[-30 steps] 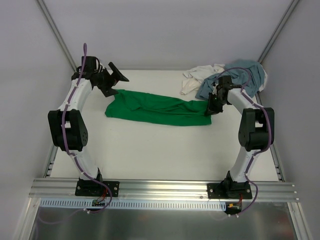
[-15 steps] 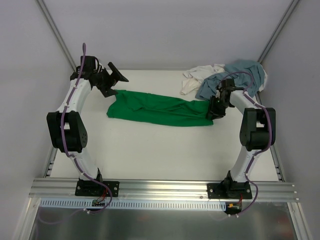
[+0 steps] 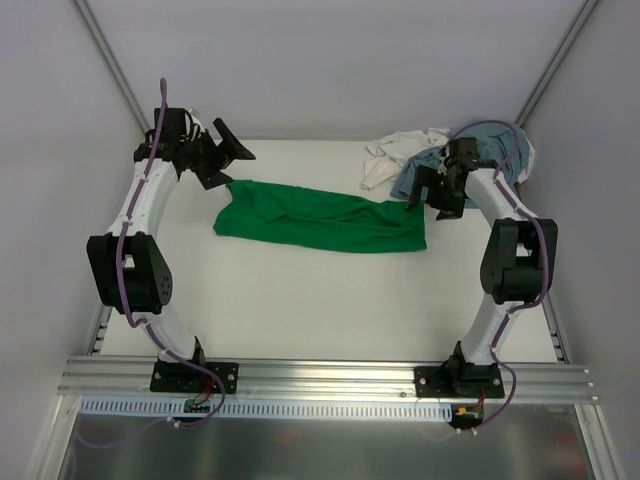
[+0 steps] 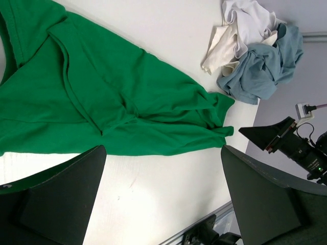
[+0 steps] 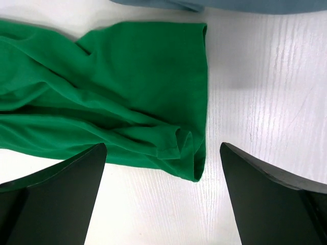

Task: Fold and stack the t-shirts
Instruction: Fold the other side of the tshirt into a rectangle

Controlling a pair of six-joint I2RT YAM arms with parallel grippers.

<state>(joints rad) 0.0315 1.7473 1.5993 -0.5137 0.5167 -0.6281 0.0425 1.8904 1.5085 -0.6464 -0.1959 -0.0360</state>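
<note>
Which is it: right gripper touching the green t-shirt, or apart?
Apart. In the right wrist view the right gripper is open and empty, the green t-shirt lying flat below it.

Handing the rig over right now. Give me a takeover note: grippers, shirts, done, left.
Left gripper: open, empty, near the green shirt's left end.
Right gripper: open, empty, above its right end.
Green shirt: long rumpled band across the table, not a neat fold.
Grey-blue shirt and white shirt: crumpled together in the far right corner, unfolded.
Done: nothing stacked.
Left: finish folding green, fold the other two, stack all three.
</note>
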